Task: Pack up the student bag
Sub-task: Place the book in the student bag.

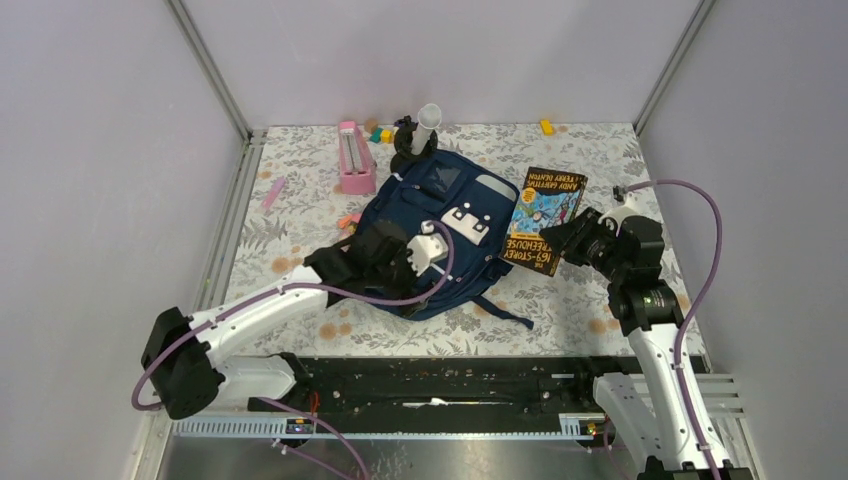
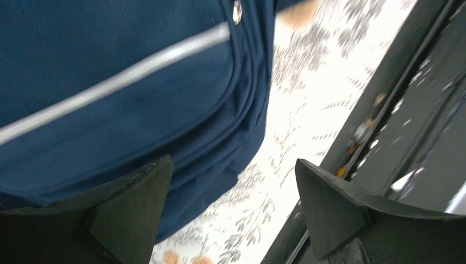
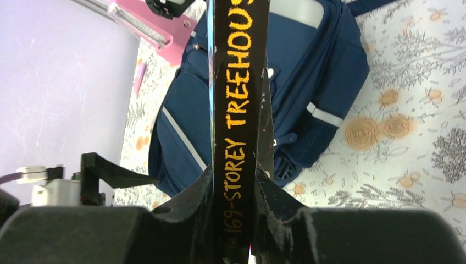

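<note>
While book [image 1: 545, 220] flanks bag [image 1: 425, 190], arm [image 1: 380, 256] overlaps.

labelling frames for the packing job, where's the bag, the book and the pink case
bag [image 1: 405, 200]: top view, navy front fabric
book [image 3: 240, 82]: right wrist view, black spine
pink case [image 1: 353, 160]: top view, its middle

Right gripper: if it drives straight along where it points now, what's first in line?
The right gripper is shut on the book, so the book's far edge leads. The student bag looks first in that line, but height above it is unclear.
</note>
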### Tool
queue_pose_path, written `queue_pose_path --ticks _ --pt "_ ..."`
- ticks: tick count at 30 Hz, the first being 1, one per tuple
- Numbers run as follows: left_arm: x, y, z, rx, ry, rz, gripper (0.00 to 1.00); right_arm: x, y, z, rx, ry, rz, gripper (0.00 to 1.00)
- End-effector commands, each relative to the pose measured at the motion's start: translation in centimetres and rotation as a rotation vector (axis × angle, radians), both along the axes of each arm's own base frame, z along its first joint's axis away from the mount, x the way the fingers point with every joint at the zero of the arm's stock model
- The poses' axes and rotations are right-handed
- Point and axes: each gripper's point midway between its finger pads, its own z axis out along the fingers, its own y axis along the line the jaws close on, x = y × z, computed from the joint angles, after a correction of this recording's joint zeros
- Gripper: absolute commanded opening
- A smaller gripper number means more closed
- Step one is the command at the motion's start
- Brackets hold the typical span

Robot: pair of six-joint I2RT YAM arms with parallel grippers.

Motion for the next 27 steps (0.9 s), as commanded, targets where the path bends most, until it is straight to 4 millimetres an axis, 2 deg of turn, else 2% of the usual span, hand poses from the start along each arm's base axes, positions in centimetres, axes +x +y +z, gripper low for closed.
queue_pose_path --ticks 1,6,10,15,20,22,24,27 --pt "0.8 3.3 -2.1 0.191 -0.128 -0.028 0.88 -1.2 0.5 2.7 -0.007 -0.076 0.060 0.00" --pt "0.8 4.0 -5.4 0.338 -0.156 -0.045 0.88 -2.0 0.8 2.8 0.014 -0.089 0.074 0.00" --pt "1.9 4.7 -7.0 0.459 -0.163 0.004 0.85 -2.6 1.1 3.4 0.034 -0.104 0.090 0.00" --pt "3.5 5.0 -6.3 0.484 -0.229 0.089 0.76 -2.9 1.3 3.4 0.041 -0.109 0.098 0.00" --pt "5.1 5.9 -4.8 0.497 -0.311 0.186 0.62 -3.0 1.4 3.2 0.053 -0.099 0.096 0.00" --pt "5.3 5.9 -4.3 0.484 -0.326 0.207 0.61 -3.0 1.4 3.1 0.057 -0.095 0.099 0.00" --pt "5.0 5.4 -3.8 0.443 -0.318 0.198 0.65 -3.1 1.4 2.9 0.058 -0.091 0.098 0.00" --pt "3.0 3.3 -3.6 0.319 -0.242 0.084 0.73 -3.1 1.4 2.7 0.060 -0.085 0.097 0.00"
